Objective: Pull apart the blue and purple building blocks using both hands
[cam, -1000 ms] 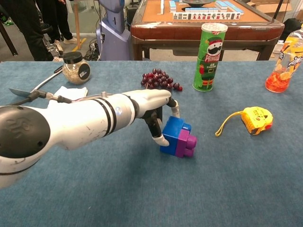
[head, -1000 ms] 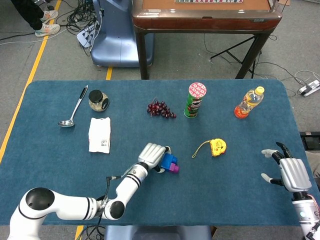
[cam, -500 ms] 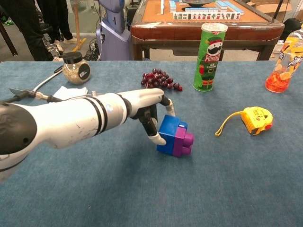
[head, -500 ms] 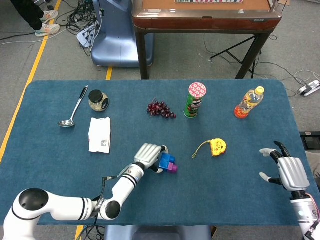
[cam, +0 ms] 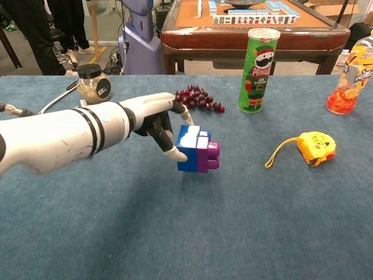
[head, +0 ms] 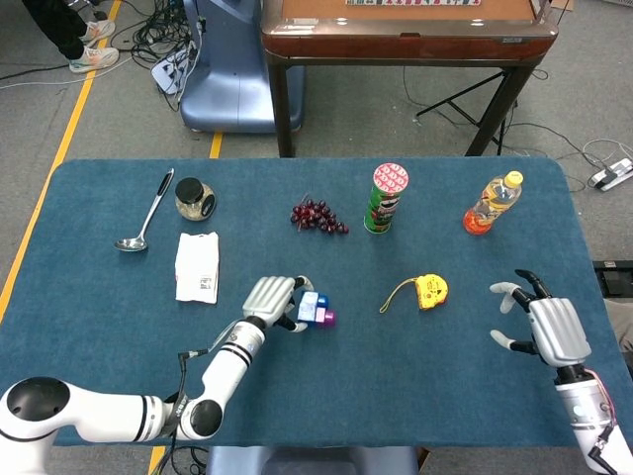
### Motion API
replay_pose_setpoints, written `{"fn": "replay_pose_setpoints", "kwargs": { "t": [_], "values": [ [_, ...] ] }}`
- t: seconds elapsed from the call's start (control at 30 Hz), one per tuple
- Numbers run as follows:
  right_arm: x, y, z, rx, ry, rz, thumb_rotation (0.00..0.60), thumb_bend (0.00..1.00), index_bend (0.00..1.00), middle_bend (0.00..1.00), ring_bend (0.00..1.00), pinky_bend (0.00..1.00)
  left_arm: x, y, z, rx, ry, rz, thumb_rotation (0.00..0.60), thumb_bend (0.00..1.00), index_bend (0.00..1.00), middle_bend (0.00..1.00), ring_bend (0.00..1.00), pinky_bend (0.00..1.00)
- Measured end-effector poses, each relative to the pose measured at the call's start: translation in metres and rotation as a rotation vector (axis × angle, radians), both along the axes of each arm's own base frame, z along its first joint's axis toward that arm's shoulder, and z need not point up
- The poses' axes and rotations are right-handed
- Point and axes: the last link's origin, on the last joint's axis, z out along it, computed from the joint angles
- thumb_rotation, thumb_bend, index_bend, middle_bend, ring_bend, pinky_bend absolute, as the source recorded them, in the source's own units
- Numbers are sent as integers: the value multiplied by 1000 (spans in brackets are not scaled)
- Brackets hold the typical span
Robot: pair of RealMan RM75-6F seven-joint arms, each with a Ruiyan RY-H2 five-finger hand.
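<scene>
The robot's left hand [cam: 152,119] grips the joined blue and purple building blocks [cam: 196,150], held off the blue tablecloth [cam: 186,233] near the table's middle, fingers curled around the blue side. The right hand [head: 547,330], seen only in the head view, hovers at the table's right edge, fingers spread and holding nothing. Behind the blocks stands a green Pringles can [cam: 258,62], its name readable in the chest view, with a bunch of dark grapes [cam: 198,97] to its left and a yellow tape measure [cam: 315,146] to the right. Only the head view shows the ladle [head: 143,215] and white packet [head: 197,266] whole. A lidded jar [cam: 93,83] and orange drink bottle [head: 492,203] flank the far side.
</scene>
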Motion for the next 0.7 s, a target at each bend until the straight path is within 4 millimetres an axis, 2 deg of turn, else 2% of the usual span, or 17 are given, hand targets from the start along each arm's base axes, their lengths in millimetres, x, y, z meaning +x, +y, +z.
{"fn": "replay_pose_setpoints", "kwargs": {
  "t": [0.1,0.4,0.7],
  "values": [
    [14,-7,-3,22,-11,36,600,0,355,725,715,836,-3,0,9,9,-21,40,600,475,569,1000,1000,1000],
    [59,-28,-8,70,-8,181,600,0,359,840,822,914,-9,-1,39,-19,-91,148,600,476,571,1000,1000,1000],
    [98,-40,-23,156,-77,230,600,0,437,979,959,1000,-9,-1,63,19,-111,176,600,482,571,1000,1000,1000]
  ]
}}
